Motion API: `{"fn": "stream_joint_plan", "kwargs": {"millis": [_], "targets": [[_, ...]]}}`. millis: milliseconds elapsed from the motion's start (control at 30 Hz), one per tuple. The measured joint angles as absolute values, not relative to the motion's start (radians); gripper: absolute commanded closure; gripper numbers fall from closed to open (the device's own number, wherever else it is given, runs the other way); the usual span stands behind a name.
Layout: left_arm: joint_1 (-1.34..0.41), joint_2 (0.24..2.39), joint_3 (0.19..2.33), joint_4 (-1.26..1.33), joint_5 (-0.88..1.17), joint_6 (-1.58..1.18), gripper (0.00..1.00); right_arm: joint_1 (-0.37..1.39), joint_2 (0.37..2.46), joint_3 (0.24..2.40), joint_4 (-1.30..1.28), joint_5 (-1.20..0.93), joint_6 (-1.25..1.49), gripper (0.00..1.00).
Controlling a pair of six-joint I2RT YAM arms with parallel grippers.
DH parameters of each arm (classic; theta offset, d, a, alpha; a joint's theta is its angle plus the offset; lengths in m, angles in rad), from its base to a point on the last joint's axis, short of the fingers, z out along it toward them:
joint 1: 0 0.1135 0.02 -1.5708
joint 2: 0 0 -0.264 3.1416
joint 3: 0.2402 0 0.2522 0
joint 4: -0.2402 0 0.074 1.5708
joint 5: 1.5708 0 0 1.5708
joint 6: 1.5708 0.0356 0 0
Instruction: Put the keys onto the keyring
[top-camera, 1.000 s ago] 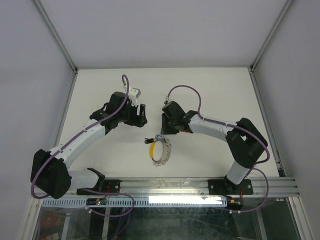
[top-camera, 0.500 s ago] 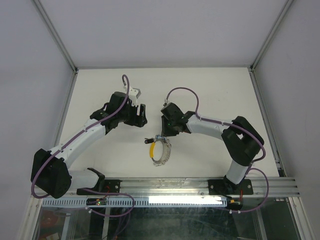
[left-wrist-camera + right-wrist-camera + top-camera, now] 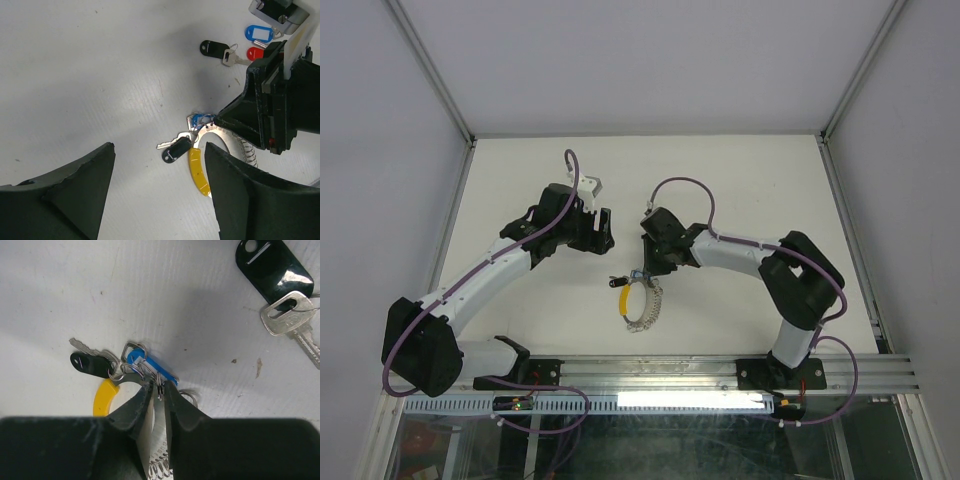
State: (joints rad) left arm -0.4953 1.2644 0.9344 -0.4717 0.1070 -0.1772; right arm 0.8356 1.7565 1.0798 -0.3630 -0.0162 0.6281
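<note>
Pinching the keyring (image 3: 104,396), your right gripper (image 3: 158,387) crowds the black-tagged key (image 3: 92,364) and blue-tagged key (image 3: 150,367). Your left gripper (image 3: 159,147) hangs open; loose keys (image 3: 215,47) lie apart.

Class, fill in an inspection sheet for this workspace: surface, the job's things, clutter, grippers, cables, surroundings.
Surface: white table, a few dark specks.
Job's things: keyring lying flat, black-tagged key and blue-tagged key bunched at its top; loose keys with black, blue and red tags lie apart.
Clutter: nothing seen.
Grippers: left gripper open, empty, above the table; right gripper pinched on the keyring.
Cables: purple cable loops along each arm.
Surroundings: white walls, metal frame.
</note>
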Motion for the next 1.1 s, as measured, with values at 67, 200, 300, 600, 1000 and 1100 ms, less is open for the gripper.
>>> {"fn": "stream_joint_plan", "kwargs": {"millis": [67, 200, 300, 600, 1000, 1100], "targets": [[-0.495, 1.264, 0.934, -0.472, 0.107, -0.175, 0.29, 0.836, 1.765, 1.080, -0.363, -0.019, 0.627, 0.86], [-0.489, 1.264, 0.934, -0.472, 0.108, -0.174, 0.29, 0.836, 1.777, 1.080, -0.363, -0.028, 0.627, 0.96], [-0.489, 1.264, 0.934, -0.472, 0.108, -0.173, 0.29, 0.837, 1.777, 1.080, -0.360, -0.028, 0.625, 0.99], [-0.489, 1.264, 0.934, -0.472, 0.108, -0.173, 0.30, 0.839, 1.731, 1.079, -0.360, -0.026, 0.556, 1.00], [-0.476, 1.261, 0.934, -0.471, 0.122, -0.172, 0.31, 0.863, 1.549, 1.051, -0.334, -0.044, 0.309, 1.00], [-0.476, 1.246, 0.934, -0.469, 0.136, -0.172, 0.31, 0.865, 1.502, 1.029, -0.338, -0.056, 0.245, 1.00]]}}
